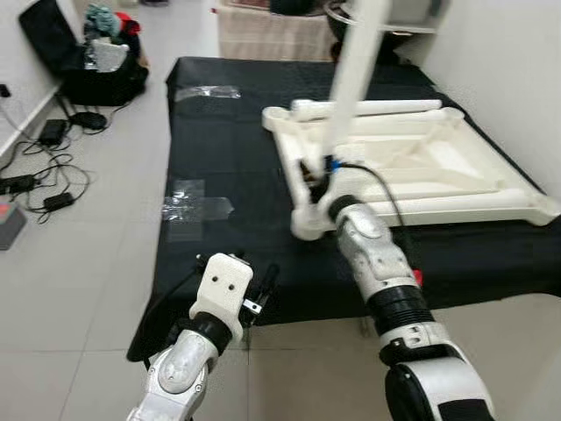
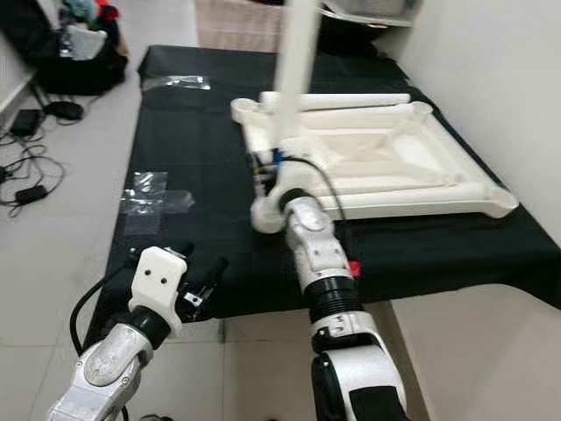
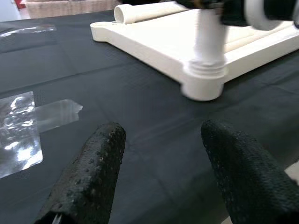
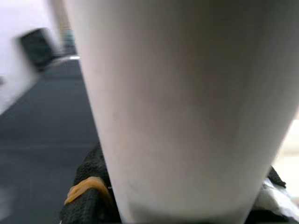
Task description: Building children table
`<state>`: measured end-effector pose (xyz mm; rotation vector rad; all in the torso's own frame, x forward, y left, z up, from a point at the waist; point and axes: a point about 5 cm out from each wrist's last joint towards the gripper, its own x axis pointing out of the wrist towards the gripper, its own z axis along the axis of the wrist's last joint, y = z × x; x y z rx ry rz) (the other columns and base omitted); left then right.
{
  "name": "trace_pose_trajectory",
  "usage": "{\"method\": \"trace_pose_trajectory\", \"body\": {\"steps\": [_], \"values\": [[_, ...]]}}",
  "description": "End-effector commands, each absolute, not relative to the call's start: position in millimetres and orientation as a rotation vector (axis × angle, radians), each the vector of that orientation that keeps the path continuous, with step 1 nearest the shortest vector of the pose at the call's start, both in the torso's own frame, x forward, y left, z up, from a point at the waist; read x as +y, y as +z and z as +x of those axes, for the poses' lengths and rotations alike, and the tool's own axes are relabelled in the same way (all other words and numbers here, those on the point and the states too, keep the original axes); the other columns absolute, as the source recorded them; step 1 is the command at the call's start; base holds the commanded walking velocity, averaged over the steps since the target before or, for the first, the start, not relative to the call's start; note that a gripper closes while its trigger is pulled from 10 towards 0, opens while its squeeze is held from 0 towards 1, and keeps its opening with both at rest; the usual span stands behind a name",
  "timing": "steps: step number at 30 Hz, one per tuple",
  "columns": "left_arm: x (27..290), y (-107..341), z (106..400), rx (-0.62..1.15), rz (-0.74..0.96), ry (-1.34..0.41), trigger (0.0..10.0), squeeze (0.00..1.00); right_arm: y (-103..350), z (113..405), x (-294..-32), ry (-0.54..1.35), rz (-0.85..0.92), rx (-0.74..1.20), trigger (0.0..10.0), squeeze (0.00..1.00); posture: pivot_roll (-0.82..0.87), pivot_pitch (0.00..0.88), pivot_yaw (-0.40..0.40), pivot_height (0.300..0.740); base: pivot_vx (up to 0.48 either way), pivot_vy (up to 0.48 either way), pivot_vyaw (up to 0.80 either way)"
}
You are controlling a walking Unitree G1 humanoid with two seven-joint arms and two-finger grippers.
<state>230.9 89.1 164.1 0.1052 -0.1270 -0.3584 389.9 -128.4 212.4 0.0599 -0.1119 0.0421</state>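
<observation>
Our white table top (image 1: 421, 167) lies upside down on the black cloth (image 1: 228, 149), toward 1 o'clock from us. One white leg (image 1: 358, 61) stands straight up in the corner socket (image 1: 308, 219) nearest us, and our right gripper (image 1: 317, 180) is closed around it low down, so we think this leg is going in now. Another leg (image 1: 368, 108) lies flat along the far edge of the table top, at 12 o'clock. We can see no legs standing in the other corners, so we think most of the job is left. Our left gripper (image 1: 261, 294) holds nothing, and its fingers (image 3: 98, 168) are spread wide just above the near edge of the cloth at 7 o'clock. Clear tape patches (image 1: 195, 203) lie at 10 o'clock. A wall is close at 3 o'clock, but the grey floor (image 1: 96, 219) at 9 o'clock has lots of room.
</observation>
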Motion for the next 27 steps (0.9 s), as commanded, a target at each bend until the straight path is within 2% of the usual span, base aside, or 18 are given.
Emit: {"method": "trace_pose_trajectory", "body": {"steps": [1, 2, 4, 6, 7, 9, 10, 11, 15, 16, 18, 19, 20, 22, 23, 25, 26, 27], "values": [[87, 161, 230, -0.116, 0.104, -0.366, 10.0, 0.0, 205, 383, -155, -0.227, 0.042, -0.07, 0.0, 0.0, 0.07, 0.171, -0.126, 0.74, 0.0, 0.0, 0.0], [87, 161, 231, -0.117, 0.105, -0.366, 10.0, 0.0, 203, 377, -158, -0.326, 0.059, -0.057, 0.0, 0.0, 0.07, 0.171, -0.126, 0.74, 0.0, 0.0, 0.0], [87, 161, 231, -0.118, 0.107, -0.366, 10.0, 0.0, 201, 369, -154, -0.396, 0.079, -0.04, 0.0, 0.0, 0.07, 0.171, -0.127, 0.74, 0.0, 0.0, 0.0], [87, 161, 231, -0.118, 0.107, -0.366, 10.0, 0.0, 201, 368, -151, -0.39, 0.079, -0.038, 0.0, 0.0, 0.07, 0.171, -0.127, 0.74, 0.0, 0.0, 0.0], [87, 161, 231, -0.117, 0.107, -0.365, 10.0, 0.0, 201, 369, -143, -0.357, 0.1, -0.045, 10.0, 0.0, 0.07, 0.169, -0.126, 0.74, 0.0, 0.0, 0.0], [87, 161, 231, -0.117, 0.107, -0.365, 10.0, 0.0, 203, 370, -136, -0.315, 0.106, -0.058, 10.0, 0.0, 0.07, 0.169, -0.126, 0.74, 0.0, 0.0, 0.0], [87, 160, 231, -0.117, 0.107, -0.365, 10.0, 0.0, 205, 370, -131, -0.283, 0.128, -0.078, 10.0, 0.75, 0.07, 0.17, -0.125, 0.74, 0.0, 0.0, 0.0], [87, 160, 231, -0.117, 0.107, -0.365, 10.0, 0.0, 209, 370, -124, -0.251, 0.137, -0.108, 10.0, 1.0, 0.07, 0.168, -0.127, 0.74, 0.0, 0.0, 0.0], [86, 160, 231, -0.116, 0.106, -0.365, 10.0, 0.0, 215, 370, -118, -0.199, 0.155, -0.151, 10.0, 1.0, 0.07, 0.167, -0.128, 0.74, 0.0, 0.0, 0.0], [86, 160, 230, -0.116, 0.105, -0.365, 10.0, 0.0, 216, 372, -116, -0.131, 0.177, -0.161, 10.0, 0.8, 0.07, 0.167, -0.129, 0.74, 0.0, 0.0, 0.0], [86, 160, 230, -0.116, 0.104, -0.364, 10.0, 0.0, 218, 372, -116, -0.093, 0.193, -0.16, 10.0, 0.8, 0.07, 0.167, -0.129, 0.74, 0.0, 0.0, 0.0], [86, 160, 230, -0.115, 0.103, -0.364, 10.0, 0.0, 218, 372, -117, -0.048, 0.214, -0.159, 10.0, 0.0, 0.07, 0.165, -0.129, 0.74, 0.0, 0.0, 0.0], [86, 160, 230, -0.115, 0.103, -0.364, 10.0, 0.0, 217, 373, -113, 0.092, 0.269, -0.143, 10.0, 0.0, 0.07, 0.164, -0.128, 0.74, 0.0, 0.0, 0.0], [86, 160, 230, -0.115, 0.102, -0.365, 10.0, 0.0, 216, 373, -110, 0.213, 0.294, -0.129, 10.0, 0.0, 0.07, 0.16, -0.127, 0.74, 0.0, 0.0, 0.0], [86, 160, 230, -0.115, 0.102, -0.365, 10.0, 0.0, 216, 373, -110, 0.213, 0.294, -0.129, 10.0, 0.0, 0.07, 0.16, -0.127, 0.74, 0.0, 0.0, 0.0], [86, 159, 230, -0.115, 0.102, -0.368, 10.0, 0.0, 212, 363, -106, 0.595, 0.293, -0.098, 10.0, 0.0, 0.07, 0.155, -0.128, 0.74, 0.0, 0.0, 0.0], [86, 159, 230, -0.115, 0.102, -0.368, 10.0, 0.0, 212, 363, -106, 0.595, 0.293, -0.098, 10.0, 0.0, 0.07, 0.155, -0.128, 0.74, 0.0, 0.0, 0.0], [86, 159, 230, -0.114, 0.101, -0.369, 10.0, 0.0, 211, 359, -107, 0.699, 0.273, -0.091, 10.0, 0.0, 0.07, 0.155, -0.128, 0.74, 0.0, 0.0, 0.0]]}}
